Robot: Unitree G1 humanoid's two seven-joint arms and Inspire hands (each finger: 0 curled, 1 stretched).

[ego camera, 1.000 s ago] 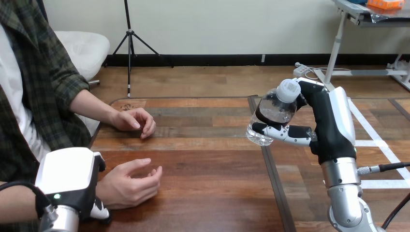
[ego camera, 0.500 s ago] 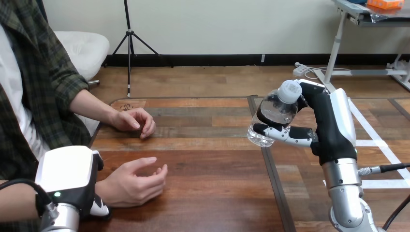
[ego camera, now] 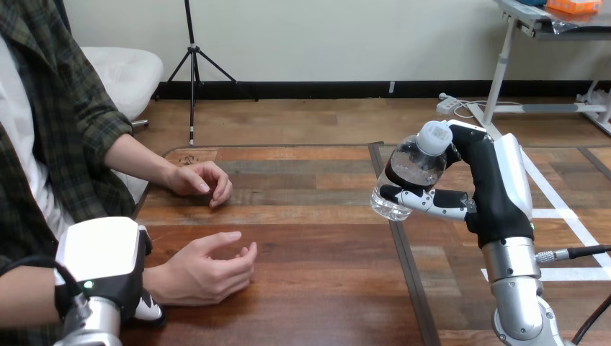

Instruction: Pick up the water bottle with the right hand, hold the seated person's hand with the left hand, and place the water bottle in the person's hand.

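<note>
My right hand [ego camera: 496, 193] is closed round the clear water bottle [ego camera: 409, 176], fingers [ego camera: 432, 202] wrapped beneath its body, so that it hangs tilted in front of my palm, its white cap [ego camera: 434, 136] up by the top of the hand and its base pointing down and away, above the wooden table [ego camera: 317, 238]. My left hand [ego camera: 101, 268] sits over the wrist of the person's hand [ego camera: 205, 274], whose palm is turned sideways and loosely open just beyond it; whether I truly grip that wrist I cannot tell. The bottle is well apart from that waiting palm, so I judge the risks lie in the crossing. The smooth, slanted body could slide through my grasp if I swing fast, and squeezing harder could buckle the thin plastic. If the wrist is not held firmly, the palm may drift from where I aim. Arriving base-first, the bottle could knock the half-curled fingertips instead of settling in the hollow, and letting go too soon would drop it to roll across the table towards the person's other hand [ego camera: 199, 179], which rests farther out
</note>
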